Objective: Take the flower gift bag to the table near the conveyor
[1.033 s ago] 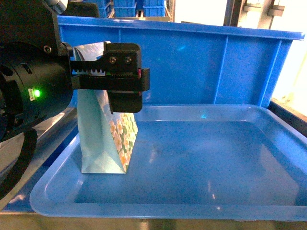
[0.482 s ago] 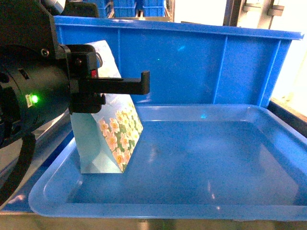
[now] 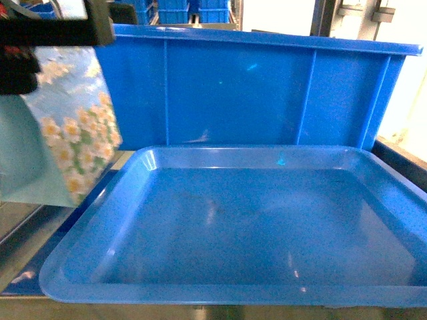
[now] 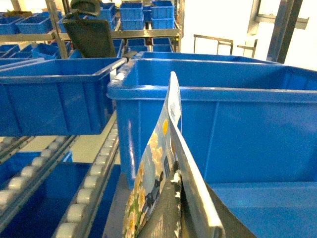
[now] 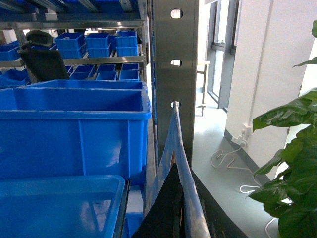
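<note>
While the left claw (image 3: 40,33) pinches the top of the flower gift bag (image 3: 63,143), the bag hangs below it, just left of the blue tray (image 3: 233,227). The right claw (image 5: 174,198) squeezes a blue sheet (image 5: 173,144).

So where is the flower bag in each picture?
Head: the bag hangs at the far left edge, flowers facing right.
Left wrist: the bag is at the bottom middle, seen edge-on.
Right wrist: no flowers show; a thin blue sheet stands at the bottom middle, and I cannot tell whether it is a bag.
Shared landmark: the big blue bin.
</note>
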